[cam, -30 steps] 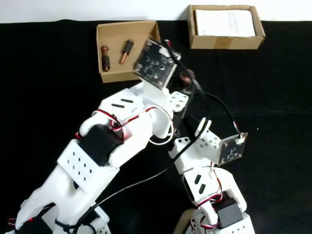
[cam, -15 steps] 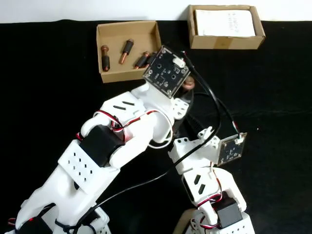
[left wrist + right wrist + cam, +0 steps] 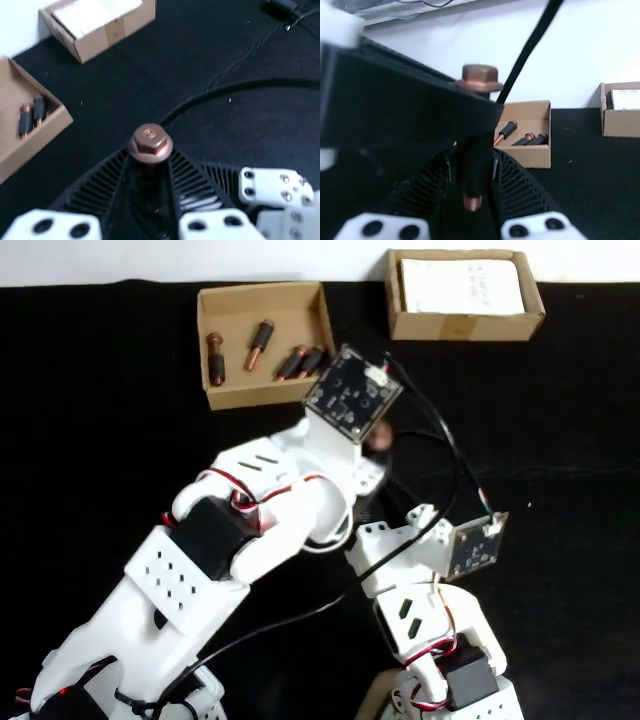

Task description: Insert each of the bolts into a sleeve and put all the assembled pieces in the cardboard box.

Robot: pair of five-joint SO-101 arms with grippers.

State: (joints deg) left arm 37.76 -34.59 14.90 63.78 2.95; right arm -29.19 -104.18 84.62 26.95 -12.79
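Note:
A copper bolt [image 3: 479,78] stands upright inside a black sleeve [image 3: 472,165], its tip poking out below. My left gripper [image 3: 150,167] is opening around the bolt just under its hex head [image 3: 150,142]. My right gripper [image 3: 471,176] is shut on the sleeve lower down. From above, the bolt head [image 3: 378,437] shows beside the left arm's camera board [image 3: 352,395], near the table's middle. The cardboard box [image 3: 226,398] at the back left holds several assembled pieces [image 3: 258,344], two of them [image 3: 29,117] lying side by side.
A second cardboard box [image 3: 462,326] with white paper in it stands at the back right. Black cables [image 3: 440,455] loop over the mat around both wrists. The left arm's white body [image 3: 250,530] crosses the table's near left, and the right arm's base [image 3: 440,660] sits at the front.
My left arm has moved down a little, lowering the bolt into the sleeve. This uncovered two more pieces in the box. The right arm's white jaw part has stayed at the same height.

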